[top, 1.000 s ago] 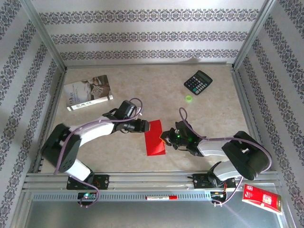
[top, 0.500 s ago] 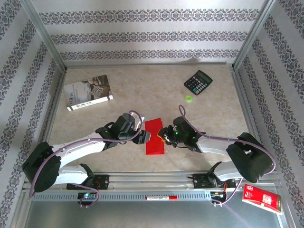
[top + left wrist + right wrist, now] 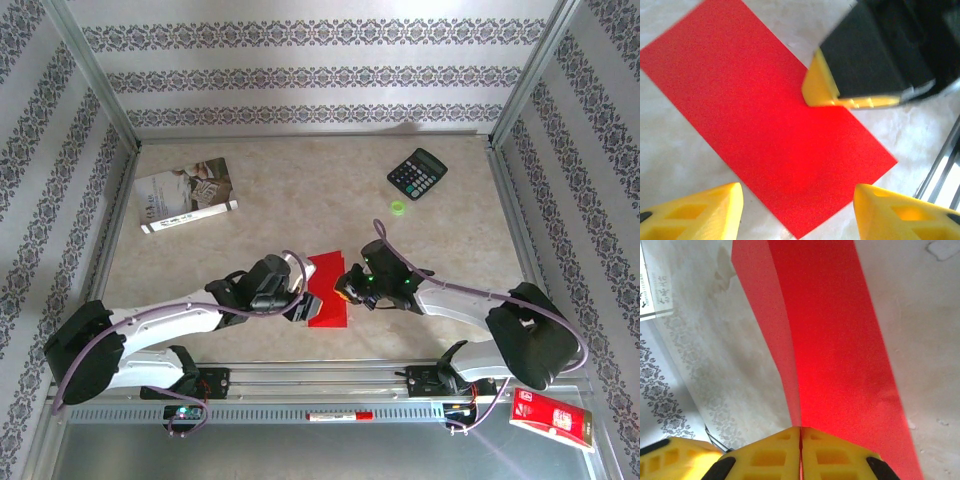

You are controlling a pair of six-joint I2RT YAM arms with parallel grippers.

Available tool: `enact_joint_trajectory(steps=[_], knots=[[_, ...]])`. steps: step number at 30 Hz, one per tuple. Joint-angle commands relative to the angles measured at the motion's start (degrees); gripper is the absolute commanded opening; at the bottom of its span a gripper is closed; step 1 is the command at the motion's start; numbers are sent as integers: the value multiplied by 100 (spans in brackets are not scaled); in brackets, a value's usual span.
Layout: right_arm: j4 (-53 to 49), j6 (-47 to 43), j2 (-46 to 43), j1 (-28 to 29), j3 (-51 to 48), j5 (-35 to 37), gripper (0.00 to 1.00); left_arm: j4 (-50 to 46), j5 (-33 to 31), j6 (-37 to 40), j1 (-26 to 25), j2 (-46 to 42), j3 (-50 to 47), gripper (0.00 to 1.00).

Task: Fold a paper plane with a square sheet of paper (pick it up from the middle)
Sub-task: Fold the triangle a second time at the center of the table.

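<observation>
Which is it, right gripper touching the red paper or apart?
Touching. Left wrist view: the right gripper, shut, presses its yellow tip onto the red paper, no gap.

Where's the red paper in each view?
Top external: red paper sits lower middle, between the left gripper and the right gripper.
Left wrist: red paper slants from upper left to lower right.
Right wrist: red paper runs from the top edge down to the fingertips.
Shared landmark: the right gripper's shut yellow tips at the paper's edge.
</observation>
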Motion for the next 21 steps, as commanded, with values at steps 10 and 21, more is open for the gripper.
enact_joint_trajectory(steps=[10,21], knots=[[-689,784,-262,58,231,28,3,1032,-1397,2464,-1470,340,-173,74],[-574,873,-143,51,276,-27,3,1309,-2511,3093,-1940,1428,354,74]])
